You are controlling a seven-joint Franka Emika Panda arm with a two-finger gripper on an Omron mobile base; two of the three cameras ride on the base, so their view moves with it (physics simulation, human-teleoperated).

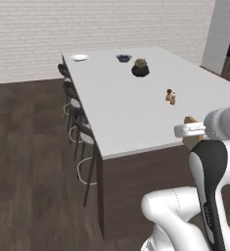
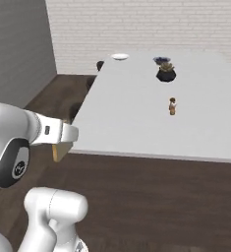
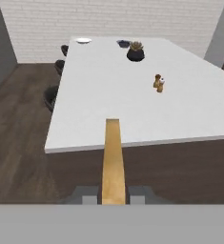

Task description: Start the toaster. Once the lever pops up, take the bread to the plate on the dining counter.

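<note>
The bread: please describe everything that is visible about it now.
The bread is a thin tan slice, seen edge-on in the hand view as a narrow golden strip with a slightly darker crust. It stands upright, clamped between the shut end effector fingers, in the air before the near edge of the dining counter, not touching it.

On the counter (image 3: 108,95), the plate (image 3: 83,40) sits at the far left corner. A bowl (image 3: 123,43) lies right of the plate, a potted plant (image 3: 136,52) just before the bowl, and shakers (image 3: 158,83) nearer still.
</note>
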